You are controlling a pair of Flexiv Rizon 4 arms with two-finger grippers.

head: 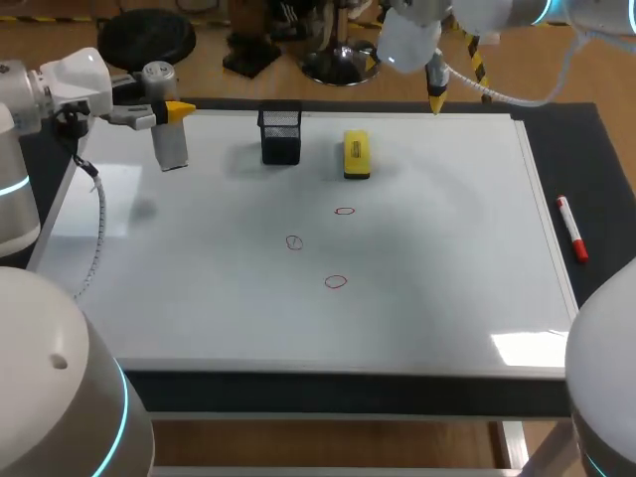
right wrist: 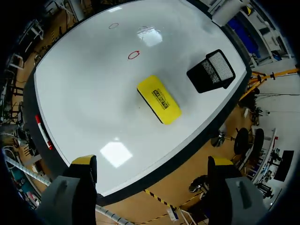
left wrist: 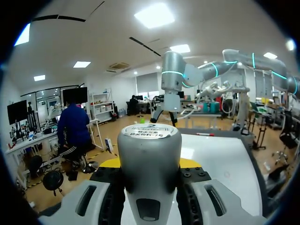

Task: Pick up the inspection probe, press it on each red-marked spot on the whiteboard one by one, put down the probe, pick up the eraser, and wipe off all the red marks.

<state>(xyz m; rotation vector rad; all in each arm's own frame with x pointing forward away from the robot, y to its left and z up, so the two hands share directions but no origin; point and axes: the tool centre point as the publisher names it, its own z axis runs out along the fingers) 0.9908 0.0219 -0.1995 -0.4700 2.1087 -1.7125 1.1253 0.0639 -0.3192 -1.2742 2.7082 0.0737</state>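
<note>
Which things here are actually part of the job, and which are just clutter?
Job: probe held in the left gripper; whiteboard; three red marks; eraser.
Lying about: black mesh cup; marker pen beside the board.

Probe (left wrist: 149, 159) mostly hides left gripper (head: 171, 112) tips in wrist view; probe's lower end cropped.

The whiteboard (head: 199, 318) is open around the three red marks (head: 336, 282) and toward its near edge, but along the far edge the black mesh pen holder (head: 281, 134) and the yellow eraser (head: 356, 154) form a row, with a clear gap between them.
</note>
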